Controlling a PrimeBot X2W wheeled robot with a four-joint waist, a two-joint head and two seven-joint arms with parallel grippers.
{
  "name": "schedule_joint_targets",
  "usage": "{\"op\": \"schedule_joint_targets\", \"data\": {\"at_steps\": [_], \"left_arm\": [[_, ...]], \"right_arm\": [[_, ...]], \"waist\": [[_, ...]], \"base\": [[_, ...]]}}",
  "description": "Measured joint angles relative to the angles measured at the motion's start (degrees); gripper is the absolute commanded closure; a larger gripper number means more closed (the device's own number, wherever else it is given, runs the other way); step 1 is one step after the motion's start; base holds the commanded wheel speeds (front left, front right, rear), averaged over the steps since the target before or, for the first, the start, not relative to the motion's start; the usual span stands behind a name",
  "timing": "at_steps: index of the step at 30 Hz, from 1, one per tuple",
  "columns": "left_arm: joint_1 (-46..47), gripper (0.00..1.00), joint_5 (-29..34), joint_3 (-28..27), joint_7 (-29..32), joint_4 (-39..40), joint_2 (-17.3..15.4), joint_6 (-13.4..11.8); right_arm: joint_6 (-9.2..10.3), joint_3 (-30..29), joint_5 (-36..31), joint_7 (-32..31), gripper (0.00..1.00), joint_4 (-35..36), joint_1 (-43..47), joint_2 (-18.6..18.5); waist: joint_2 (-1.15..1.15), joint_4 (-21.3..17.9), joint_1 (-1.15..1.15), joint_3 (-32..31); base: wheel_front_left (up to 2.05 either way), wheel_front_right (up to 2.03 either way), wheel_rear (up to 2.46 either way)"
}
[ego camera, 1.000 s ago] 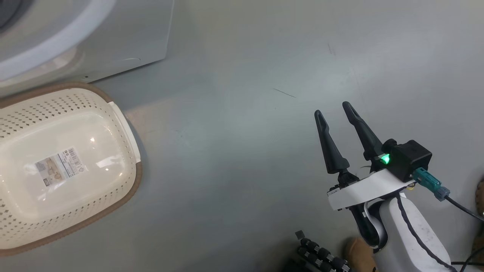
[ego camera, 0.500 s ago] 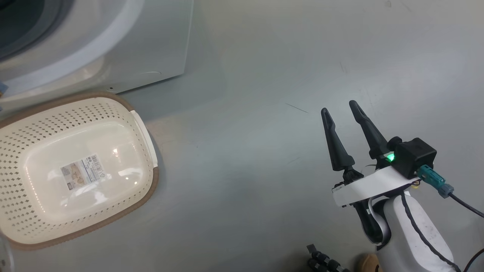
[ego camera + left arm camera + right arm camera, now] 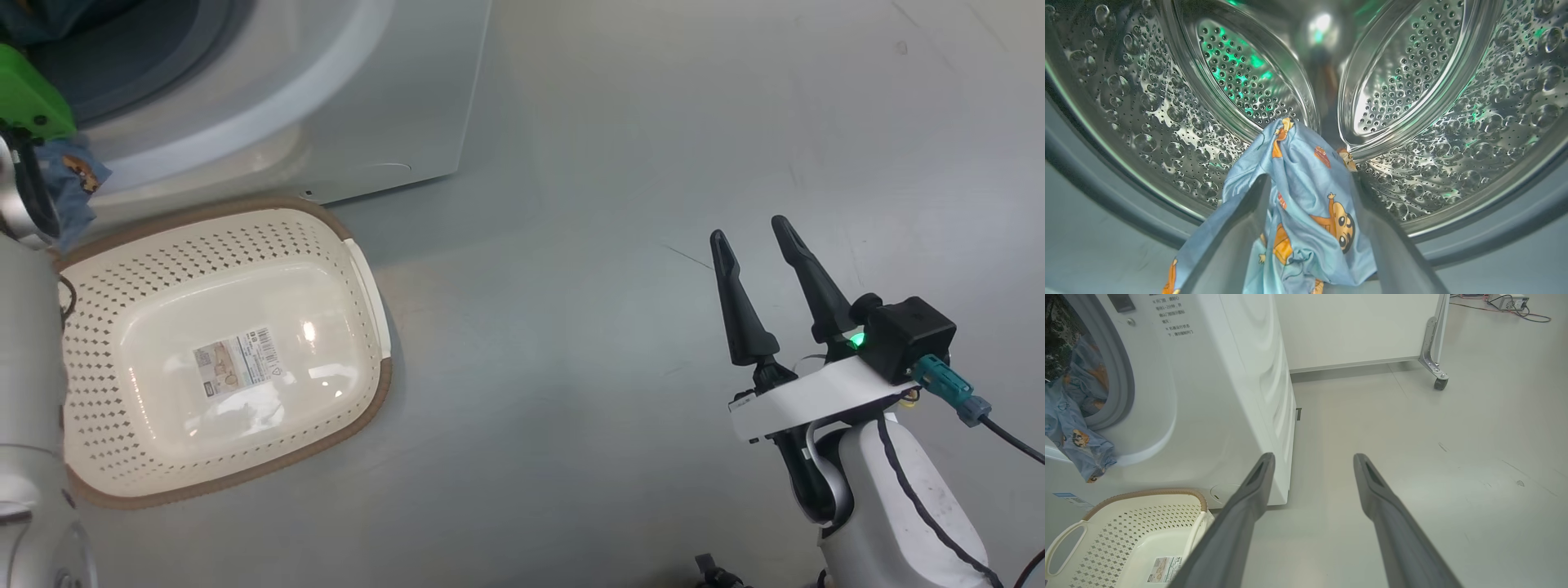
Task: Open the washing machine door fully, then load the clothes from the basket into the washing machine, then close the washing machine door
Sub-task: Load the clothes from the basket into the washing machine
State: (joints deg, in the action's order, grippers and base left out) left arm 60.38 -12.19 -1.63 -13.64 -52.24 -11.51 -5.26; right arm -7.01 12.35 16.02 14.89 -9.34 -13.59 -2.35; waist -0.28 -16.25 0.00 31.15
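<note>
Camera swung left; clothes (image 3: 1298, 163) drape over the half-hidden, spread left tool (image 3: 1310, 183).

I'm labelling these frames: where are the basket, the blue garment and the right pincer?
basket (image 3: 385, 382), head view, brown rim at its right side.
blue garment (image 3: 1306, 179), left wrist view, middle of the cloth.
right pincer (image 3: 749, 229), head view, gap between its fingertips.

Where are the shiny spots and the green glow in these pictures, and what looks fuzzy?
Head view: white glare spots on the bottom of the basket, a green lamp lit behind the right claw. Left wrist view: green glints on the steel drum behind the clothes. Right wrist view: the right claw's near ends look fuzzy.
</note>
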Motion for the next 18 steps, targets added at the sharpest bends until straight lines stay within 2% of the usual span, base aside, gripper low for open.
{"op": "schedule_joint_targets", "data": {"at_steps": [9, 13, 18], "left_arm": [[-3.44, 0.0, -0.45, 0.77, -0.64, 1.25, 3.02, 0.91], [-5.8, 0.0, -0.43, 2.08, -0.79, 2.81, 4.24, 2.66], [-10.06, 0.0, -0.31, 3.26, -0.8, 5.76, 5.76, 3.24]], "right_arm": [[0.0, -1.04, -0.71, 0.0, 0.0, 0.01, -0.01, -0.03], [0.0, -1.33, -1.25, 0.0, 0.0, 0.16, -0.04, -0.07], [-0.01, -2.21, -2.13, 0.0, 0.0, 0.59, -0.68, -0.1]], "waist": [[0.0, 2.7, 0.0, -1.12], [0.0, 3.87, 0.0, -1.26], [0.0, 5.6, 0.0, -0.97]], "base": [[0.0, 0.0, 0.0], [0.0, 0.0, 0.0], [0.0, 0.0, 0.0]]}}
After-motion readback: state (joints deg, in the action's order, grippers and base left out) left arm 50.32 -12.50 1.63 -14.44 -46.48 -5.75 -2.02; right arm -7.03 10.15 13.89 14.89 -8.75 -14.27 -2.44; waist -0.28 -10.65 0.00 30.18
